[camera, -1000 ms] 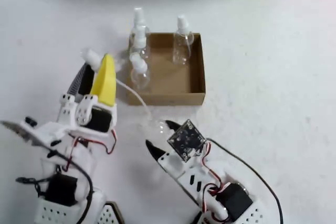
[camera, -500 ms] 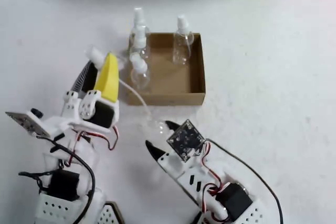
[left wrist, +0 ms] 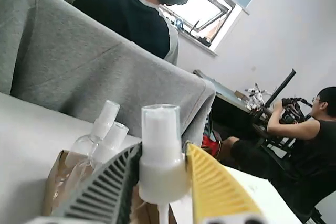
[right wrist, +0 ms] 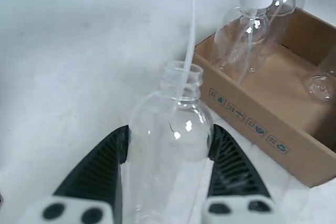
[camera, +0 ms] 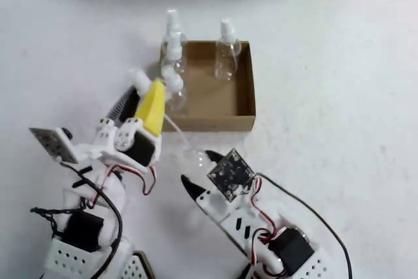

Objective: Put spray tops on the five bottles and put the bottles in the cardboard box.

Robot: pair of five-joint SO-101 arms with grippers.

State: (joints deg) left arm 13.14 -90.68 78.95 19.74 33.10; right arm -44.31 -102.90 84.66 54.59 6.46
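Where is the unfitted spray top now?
High view: the spray top is clamped in the left gripper by the near-left corner of the cardboard box, its tube in the bottle the right gripper holds.

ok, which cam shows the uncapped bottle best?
Right wrist view: the uncapped bottle sits close up in the right pincer, with its open neck plain. The high view gives just a faint glint by that pincer. The left wrist view looks at the spray top instead.

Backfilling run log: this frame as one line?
left gripper: shut on spray top | right gripper: shut on open bottle | tube: in bottle neck, top unseated | cardboard box: four capped bottles
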